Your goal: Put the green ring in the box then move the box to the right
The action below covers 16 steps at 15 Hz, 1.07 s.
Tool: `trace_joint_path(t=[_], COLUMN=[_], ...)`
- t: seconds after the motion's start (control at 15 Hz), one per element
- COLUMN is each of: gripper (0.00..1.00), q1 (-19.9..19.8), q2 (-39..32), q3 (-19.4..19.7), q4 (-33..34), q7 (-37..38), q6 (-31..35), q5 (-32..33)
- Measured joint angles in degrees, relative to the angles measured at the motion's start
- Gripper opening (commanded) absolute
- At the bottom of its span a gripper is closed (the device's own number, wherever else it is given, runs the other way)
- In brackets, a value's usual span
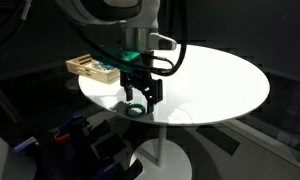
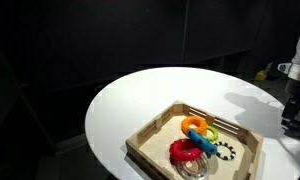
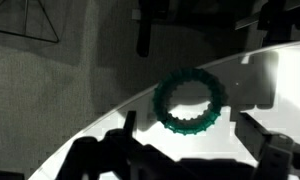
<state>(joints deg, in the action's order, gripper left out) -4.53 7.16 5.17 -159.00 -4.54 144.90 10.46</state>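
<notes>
The green ring (image 3: 191, 101) is a small dark green ridged torus. It lies flat on the white round table (image 1: 220, 80) close to its near edge, and it also shows in an exterior view (image 1: 137, 110). My gripper (image 3: 190, 135) hovers directly over it, open and empty, with one finger on each side of the ring; the exterior views show it too (image 1: 141, 98) (image 2: 293, 122). The box (image 2: 150, 136), a shallow light wooden tray, sits apart from the ring and also shows behind the arm (image 1: 82, 67). The ring is not seen in the view with the tray up close.
The tray holds several toys: an orange ring, a lime green ring (image 2: 198, 127), a red round toy (image 2: 182, 150) and a black-and-white ring (image 2: 225, 151). The table edge runs just beside the ring (image 3: 110, 125). Dark clutter lies below the table (image 1: 80, 135).
</notes>
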Motion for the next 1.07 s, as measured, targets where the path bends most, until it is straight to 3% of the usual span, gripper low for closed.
trace_joint_path(t=[0.33, 0.47, 0.67, 0.73, 1.07], gripper=[1.0, 0.73, 0.48, 0.44, 0.42], q1=[0.0, 0.0, 0.0, 0.0, 0.0], q2=[-0.7, -1.0, -1.3, -1.2, -0.8], q3=[0.0, 0.0, -0.1, -0.3, -0.4], q4=[0.0, 0.0, 0.0, 0.1, 0.2], q7=[0.5, 0.7, 0.8, 0.8, 0.8], q6=[0.0, 0.0, 0.1, 0.1, 0.1], q5=[0.0, 0.0, 0.0, 0.0, 0.0])
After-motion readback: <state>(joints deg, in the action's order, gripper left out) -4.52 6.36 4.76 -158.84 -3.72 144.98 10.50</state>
